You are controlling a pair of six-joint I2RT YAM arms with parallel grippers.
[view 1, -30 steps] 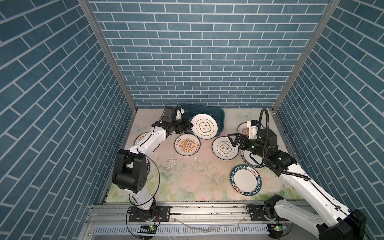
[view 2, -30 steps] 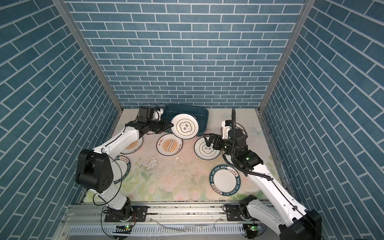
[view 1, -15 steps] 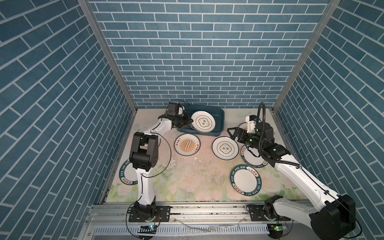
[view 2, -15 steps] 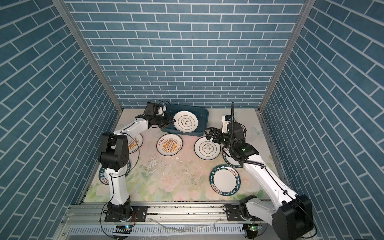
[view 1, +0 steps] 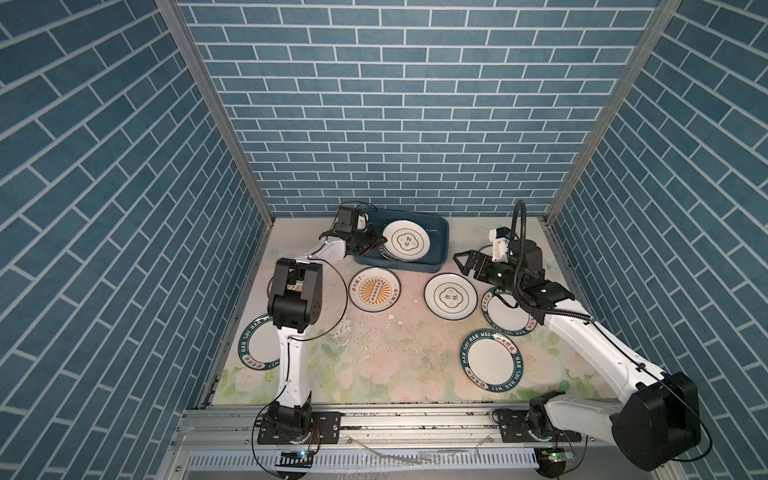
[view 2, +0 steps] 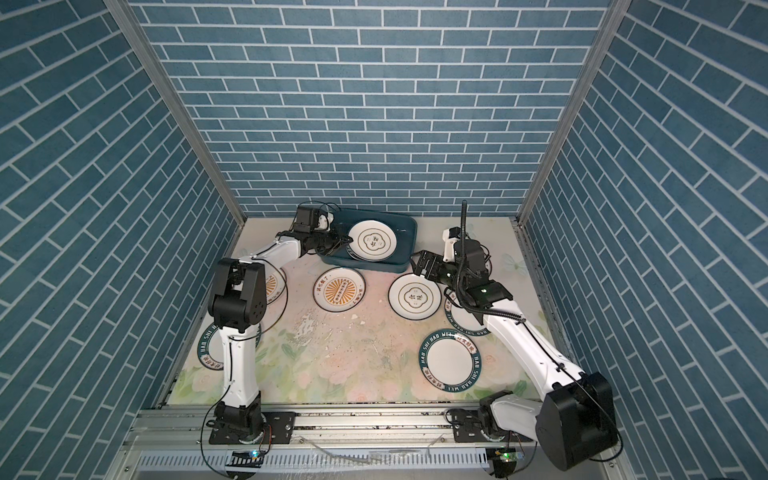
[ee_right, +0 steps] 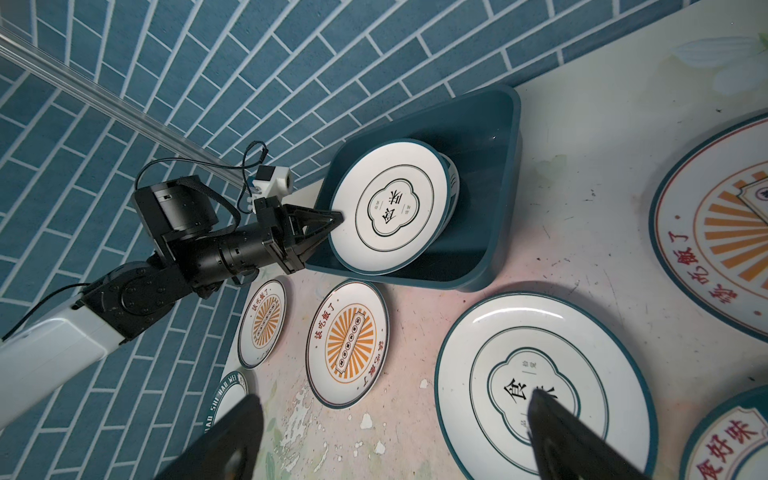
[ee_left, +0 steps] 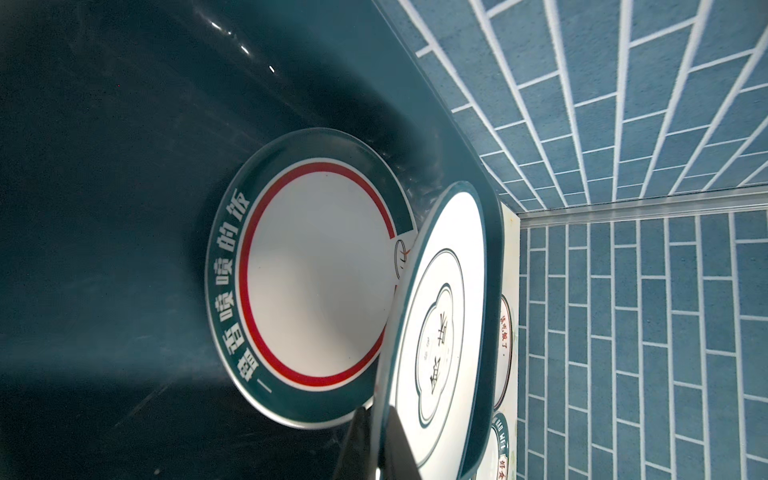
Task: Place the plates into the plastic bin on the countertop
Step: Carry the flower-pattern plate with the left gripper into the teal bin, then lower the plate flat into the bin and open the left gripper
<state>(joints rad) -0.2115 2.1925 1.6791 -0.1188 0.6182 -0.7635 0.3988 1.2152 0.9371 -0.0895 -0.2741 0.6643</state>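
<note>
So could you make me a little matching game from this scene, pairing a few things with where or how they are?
Things:
1 left gripper
2 right gripper
3 red-ringed plate
4 middle sunburst plate

States:
A flat on the countertop
B open, empty
C lying inside the plastic bin
D shut on a quatrefoil plate's rim

Pairs: 1-D, 2-B, 3-C, 4-A.
</note>
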